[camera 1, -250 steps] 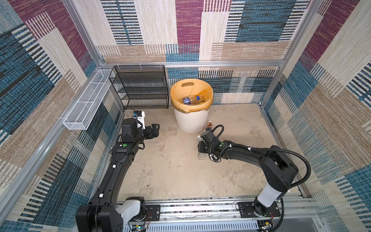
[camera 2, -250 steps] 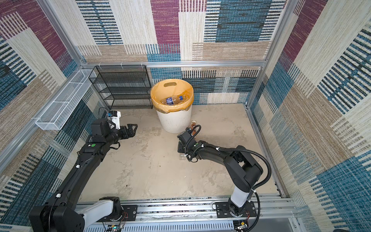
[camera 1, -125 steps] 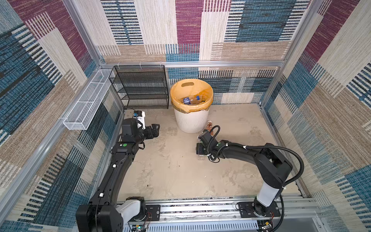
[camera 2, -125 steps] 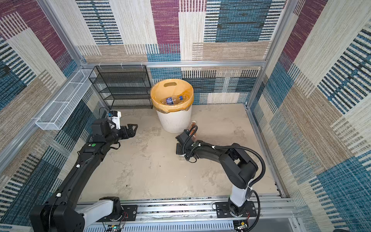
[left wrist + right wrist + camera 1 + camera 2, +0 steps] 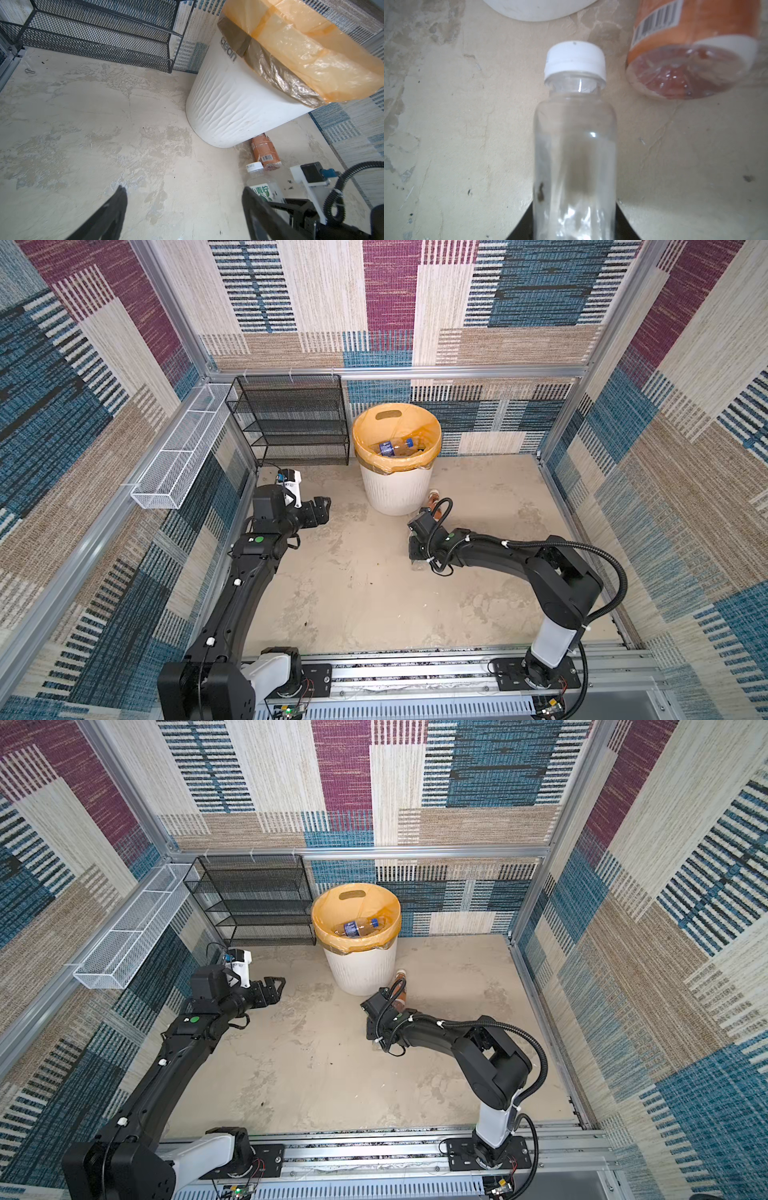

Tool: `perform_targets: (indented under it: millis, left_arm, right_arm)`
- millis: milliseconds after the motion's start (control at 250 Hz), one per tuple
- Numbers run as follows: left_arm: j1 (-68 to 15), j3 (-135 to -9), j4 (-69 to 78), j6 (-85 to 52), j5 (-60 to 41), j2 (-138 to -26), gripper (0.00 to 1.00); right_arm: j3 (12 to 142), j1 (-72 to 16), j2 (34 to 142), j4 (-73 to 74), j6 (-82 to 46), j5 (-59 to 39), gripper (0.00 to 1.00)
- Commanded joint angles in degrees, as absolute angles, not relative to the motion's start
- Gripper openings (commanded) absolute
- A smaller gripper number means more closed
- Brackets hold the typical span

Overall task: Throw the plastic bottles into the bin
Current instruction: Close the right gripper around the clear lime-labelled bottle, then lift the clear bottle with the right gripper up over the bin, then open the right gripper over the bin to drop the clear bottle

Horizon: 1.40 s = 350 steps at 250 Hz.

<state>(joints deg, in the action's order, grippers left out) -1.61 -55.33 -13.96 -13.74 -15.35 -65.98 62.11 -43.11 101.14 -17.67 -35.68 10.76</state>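
Observation:
The bin point(image 5: 395, 489) point(image 5: 359, 969) is white, ribbed and lined with an orange bag, and stands at the back middle with bottles point(image 5: 395, 446) point(image 5: 357, 926) inside. Its wall point(image 5: 228, 108) fills the upper right of the left wrist view. A clear bottle with a white cap point(image 5: 575, 135) point(image 5: 260, 182) lies low on the floor with my right gripper point(image 5: 415, 547) point(image 5: 372, 1029) point(image 5: 574, 228) shut on its body. An orange-labelled bottle point(image 5: 432, 502) point(image 5: 400, 988) point(image 5: 265, 152) point(image 5: 691, 52) lies against the bin's base, just beyond it. My left gripper point(image 5: 322, 510) point(image 5: 276, 988) point(image 5: 184, 188) hangs open and empty left of the bin.
A black mesh shelf rack point(image 5: 291, 423) point(image 5: 99, 31) stands against the back wall left of the bin. A white wire basket point(image 5: 183, 452) hangs on the left wall. A small screw point(image 5: 29, 71) lies near the rack. Patterned walls close in three sides.
The right arm's elbow has swung slightly left while its gripper stayed low at the clear bottle. The left arm has not moved.

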Motion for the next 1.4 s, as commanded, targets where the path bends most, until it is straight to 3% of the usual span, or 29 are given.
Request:
perform_targets:
  millis: [0, 256, 704, 824, 912, 996, 1060, 1164, 1260, 1328, 1396]
  left_arm:
    - [-1.53, -55.75, -13.16, -13.81, -15.91, -66.08, 0.87]
    - [-1.58, -55.46, -13.01, -13.36, -16.04, -65.74, 0.86]
    - [-1.59, -51.76, -5.73, -14.15, -20.59, -61.86, 0.86]
    - [-1.63, -50.74, -3.30, -14.66, -22.59, -60.65, 0.85]
    - [-1.67, -49.97, -1.72, -14.94, -23.46, -59.65, 0.85]
    - [-1.72, -49.92, -1.57, -14.87, -23.82, -59.13, 0.84]
    - [-1.76, -49.90, -1.84, -14.51, -23.57, -58.81, 0.84]
    - [-1.78, -50.26, -2.52, -14.08, -23.33, -58.71, 0.83]
    - [-1.85, -50.72, -3.23, -13.97, -23.61, -58.03, 0.83]
    - [-1.85, -50.36, -2.91, -13.65, -23.35, -57.18, 0.83]
    - [-1.85, -50.31, -2.94, -13.64, -23.20, -57.11, 0.84]
  right_arm:
    - [61.64, -43.23, 98.58, -15.98, -34.11, 11.65, 0.37]
    - [57.09, -43.04, 86.16, -9.61, -27.59, 14.17, 0.37]
    - [42.75, -42.84, 42.70, 7.43, -9.50, 29.93, 0.44]
    - [43.58, -42.86, 36.75, 15.97, -0.83, 31.84, 0.45]
    - [47.97, -42.89, 40.83, 21.09, 4.46, 30.95, 0.46]
    - [57.83, -42.82, 51.56, 21.46, 6.54, 28.49, 0.47]
    - [71.53, -42.36, 63.98, 15.24, 5.59, 25.92, 0.48]
    - [102.63, -39.78, 88.31, -7.62, -0.23, 17.27, 0.50]
    - [123.85, -35.82, 102.46, -23.45, -4.71, 10.11, 0.63]
    - [126.78, -34.99, 104.26, -24.26, -4.29, 8.91, 0.77]
    - [126.53, -34.91, 103.42, -23.78, -3.66, 9.26, 0.84]
